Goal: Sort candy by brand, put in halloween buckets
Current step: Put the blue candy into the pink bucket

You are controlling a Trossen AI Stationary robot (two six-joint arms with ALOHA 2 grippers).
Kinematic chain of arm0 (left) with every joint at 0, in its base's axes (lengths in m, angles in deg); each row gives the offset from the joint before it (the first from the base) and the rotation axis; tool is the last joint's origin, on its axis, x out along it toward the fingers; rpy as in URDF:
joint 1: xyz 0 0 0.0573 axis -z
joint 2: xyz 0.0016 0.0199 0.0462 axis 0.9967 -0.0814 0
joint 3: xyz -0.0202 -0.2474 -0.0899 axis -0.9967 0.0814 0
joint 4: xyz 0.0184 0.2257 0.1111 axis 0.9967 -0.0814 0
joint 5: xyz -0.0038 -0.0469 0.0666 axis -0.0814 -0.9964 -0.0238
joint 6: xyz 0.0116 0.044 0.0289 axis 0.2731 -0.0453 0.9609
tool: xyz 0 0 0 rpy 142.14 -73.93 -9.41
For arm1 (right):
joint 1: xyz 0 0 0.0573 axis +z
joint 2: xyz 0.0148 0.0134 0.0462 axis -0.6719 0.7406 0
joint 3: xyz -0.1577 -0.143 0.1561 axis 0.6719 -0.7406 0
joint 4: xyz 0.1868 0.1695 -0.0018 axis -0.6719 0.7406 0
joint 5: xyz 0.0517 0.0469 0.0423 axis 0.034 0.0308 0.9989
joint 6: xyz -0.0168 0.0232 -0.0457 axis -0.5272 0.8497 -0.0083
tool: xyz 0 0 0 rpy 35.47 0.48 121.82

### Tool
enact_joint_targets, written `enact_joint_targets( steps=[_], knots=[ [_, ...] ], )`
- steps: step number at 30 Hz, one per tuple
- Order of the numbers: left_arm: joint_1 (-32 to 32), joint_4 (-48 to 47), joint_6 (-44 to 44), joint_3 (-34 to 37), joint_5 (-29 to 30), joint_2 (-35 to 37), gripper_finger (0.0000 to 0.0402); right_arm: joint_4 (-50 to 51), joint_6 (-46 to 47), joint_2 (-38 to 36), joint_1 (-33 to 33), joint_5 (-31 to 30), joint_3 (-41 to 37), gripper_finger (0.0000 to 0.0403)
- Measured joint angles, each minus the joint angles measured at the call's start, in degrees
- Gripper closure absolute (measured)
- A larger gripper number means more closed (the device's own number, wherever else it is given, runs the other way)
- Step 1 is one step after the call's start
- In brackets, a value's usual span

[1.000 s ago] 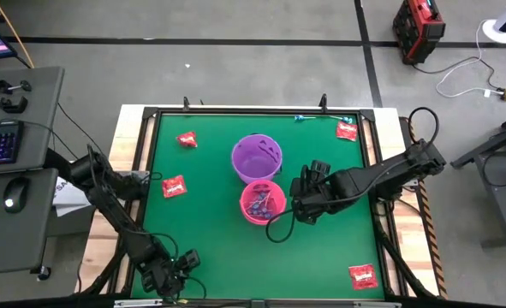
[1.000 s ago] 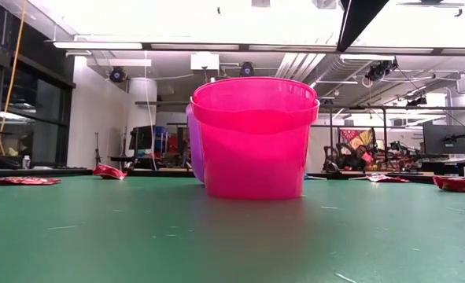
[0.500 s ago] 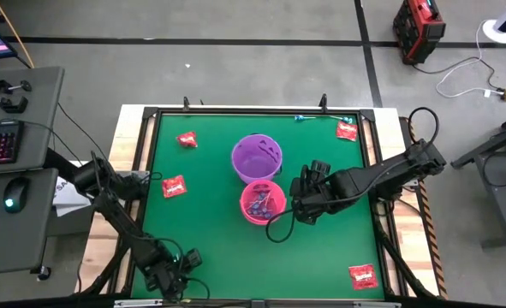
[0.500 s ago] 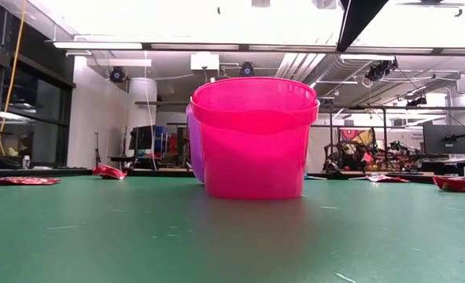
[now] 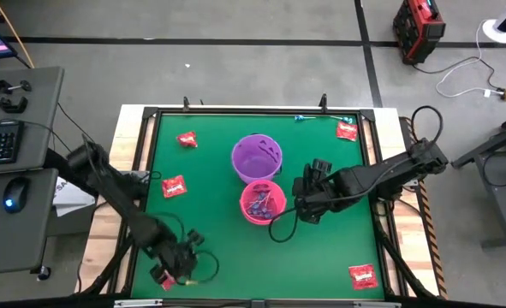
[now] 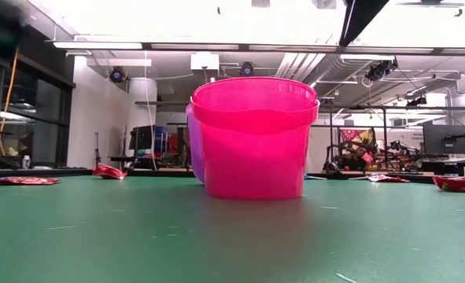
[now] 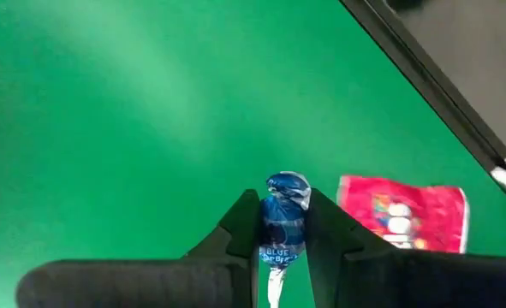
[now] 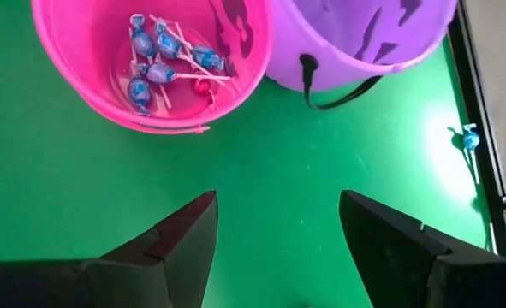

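Observation:
My left gripper is over the table's near left corner, shut on a lollipop with a blue wrapped head. A red packet lies on the mat just beside it. The pink bucket stands mid-table and holds several blue lollipops. The purple bucket stands right behind it, on the far side. My right gripper hovers open to the right of the pink bucket, touching nothing. Another lollipop lies at the far edge. My left gripper pinches the lollipop's blue wrapped head between its two fingertips. The white stick runs back between the fingers toward the wrist. The lollipop is clear of the mat.
Red packets lie at the far left, the left, the far right corner and the near right corner. A black frame runs round the green mat. In the low view the pink bucket fills the middle.
My left gripper has moved a little away from the near edge toward the table's middle, and its arm has swung out over the left side. The red packet beside it now shows. My right arm has kept still.

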Motion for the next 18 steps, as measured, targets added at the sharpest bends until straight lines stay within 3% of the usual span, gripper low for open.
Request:
enact_joint_targets(
  steps=[6, 9, 14, 18],
  knots=[
    [-9.3, 1.2, 3.7, 0.0, 10.9, 12.1, 0.0364, 1.6, 3.4, -5.3, 0.0, -2.6, 0.0, 0.0164],
    [-16.0, 8.6, 10.2, 0.0, 14.1, 15.1, 0.0363, 2.9, 5.6, -8.0, 0.0, -5.0, 0.0, 0.0164],
    [-27.8, 30.7, 15.9, -0.1, 11.2, 11.9, 0.0362, 3.9, 8.9, -12.0, 0.0, -8.9, 0.0, 0.0164],
    [-32.3, 46.9, 16.5, -0.1, 9.3, 5.4, 0.0360, 4.6, 9.3, -13.7, 0.0, -10.9, 0.0, 0.0164]
  ],
)
